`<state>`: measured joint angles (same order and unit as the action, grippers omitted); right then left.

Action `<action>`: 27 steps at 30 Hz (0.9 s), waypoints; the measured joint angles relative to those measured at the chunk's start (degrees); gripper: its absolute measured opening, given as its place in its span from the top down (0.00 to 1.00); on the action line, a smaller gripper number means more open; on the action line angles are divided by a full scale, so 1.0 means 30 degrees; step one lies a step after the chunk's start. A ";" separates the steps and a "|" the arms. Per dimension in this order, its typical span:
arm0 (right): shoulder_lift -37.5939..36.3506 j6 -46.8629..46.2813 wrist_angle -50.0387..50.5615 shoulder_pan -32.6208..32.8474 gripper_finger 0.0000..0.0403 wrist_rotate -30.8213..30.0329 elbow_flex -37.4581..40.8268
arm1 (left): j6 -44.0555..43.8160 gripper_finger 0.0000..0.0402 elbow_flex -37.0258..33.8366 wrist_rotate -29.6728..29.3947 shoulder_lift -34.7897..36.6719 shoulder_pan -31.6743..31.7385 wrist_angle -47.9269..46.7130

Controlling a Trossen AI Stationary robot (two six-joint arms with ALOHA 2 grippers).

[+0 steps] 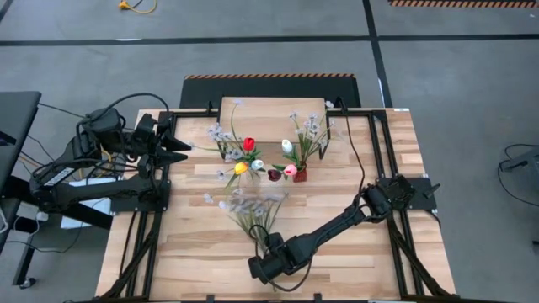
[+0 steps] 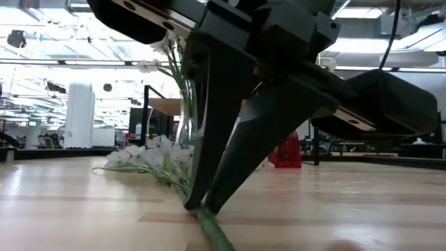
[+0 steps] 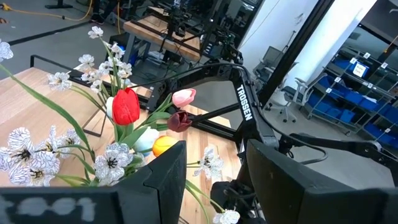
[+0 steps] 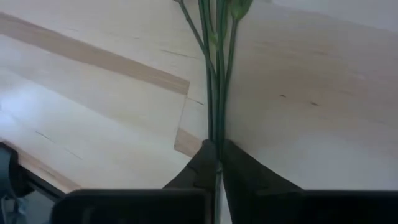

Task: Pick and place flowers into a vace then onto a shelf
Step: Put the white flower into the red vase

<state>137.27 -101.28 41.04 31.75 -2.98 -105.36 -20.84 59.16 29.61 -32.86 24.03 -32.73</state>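
Right gripper (image 2: pixel 197 206), near the bench's front edge: fingers clamped on spray stems (image 4: pixel 216 93); lift straight, slowly, keeping blossoms clear.

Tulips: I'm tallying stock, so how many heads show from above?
6, all mid-table. Far pair: red tulip, white tulip. Nearer row: yellow tulip, pale tulip, dark tulip, pink tulip. The sprays may hide more.
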 joint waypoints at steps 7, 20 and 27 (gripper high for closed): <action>0.0000 0.0492 0.4105 0.0051 0.99 0.0168 -0.1061 | 0.0007 0.61 0.0000 -0.0003 -0.0001 -0.0001 -0.0497; 0.0350 0.5256 1.3857 0.0204 1.00 0.1472 -0.5174 | 0.0007 0.61 0.0000 -0.0003 -0.0002 -0.0001 -0.0933; 0.0297 0.7396 1.4002 0.0643 1.00 0.1859 -0.7422 | 0.0007 0.61 0.0000 -0.0002 0.0002 -0.0003 -0.0940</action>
<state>138.16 -79.09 83.04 33.67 2.59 -127.63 -20.82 59.16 29.60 -32.85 24.02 -35.55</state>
